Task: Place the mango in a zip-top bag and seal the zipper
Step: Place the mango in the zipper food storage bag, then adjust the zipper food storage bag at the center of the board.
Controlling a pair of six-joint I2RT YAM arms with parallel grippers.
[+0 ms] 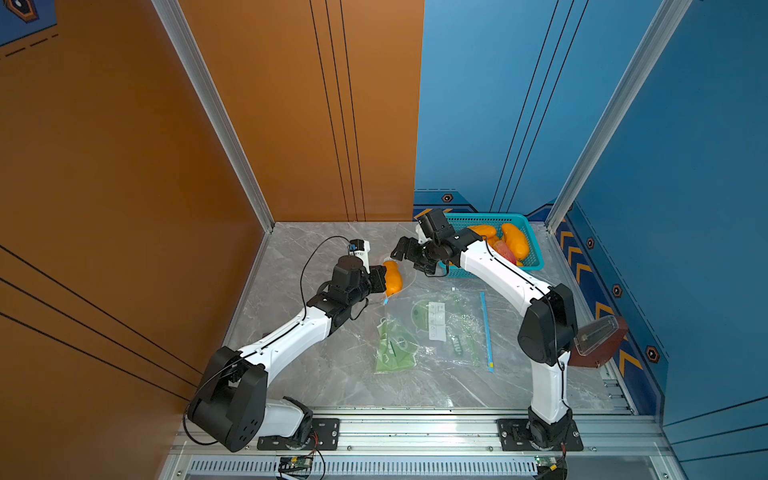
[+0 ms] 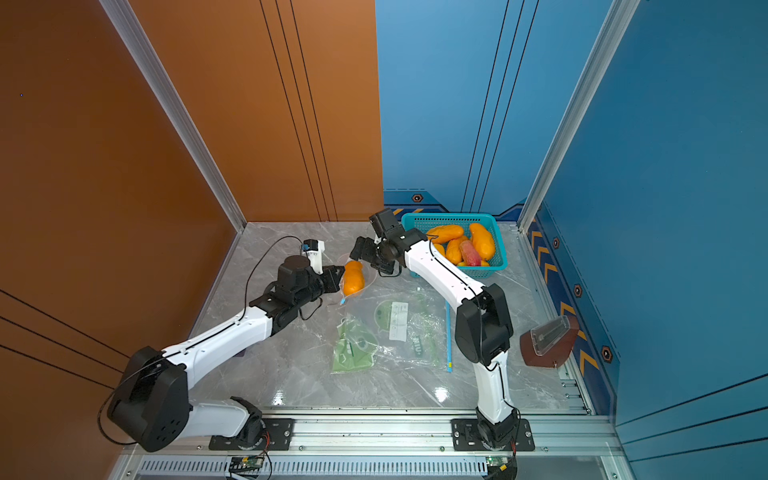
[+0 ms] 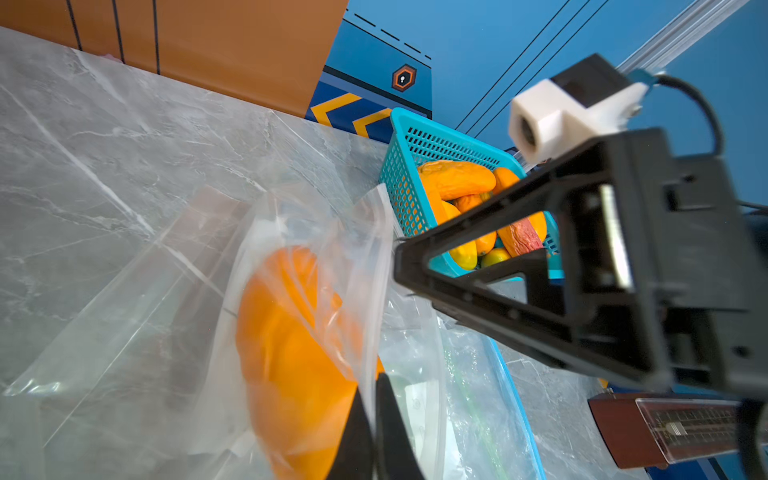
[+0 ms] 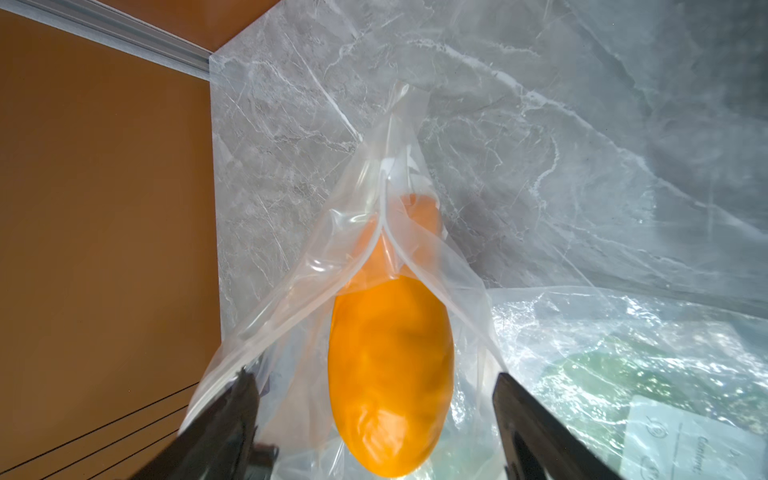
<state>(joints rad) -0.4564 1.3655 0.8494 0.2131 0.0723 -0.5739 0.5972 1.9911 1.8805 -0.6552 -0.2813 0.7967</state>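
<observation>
With your left tool [image 3: 370,388] clenched on the rim of the clear plastic zip-top bag [image 4: 291,286] and your right tool [image 4: 374,376] released, jaws spread around the smooth orange mango [image 1: 393,278] lodged in its mouth, beware: slipping film could spill the fruit onto the grey marble tabletop [image 1: 415,395].

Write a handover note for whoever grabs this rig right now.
Left gripper: shut, pinching the rim of the clear zip-top bag.
Right gripper: open, empty, facing the bag's mouth.
Mango: inside the bag; mouth gapes open, zipper unsealed.
Spare mangoes sit in the blue basket; other bags lie flat on the table.
Done: mango bagged.
Left: close the mouth and run the zipper shut.
</observation>
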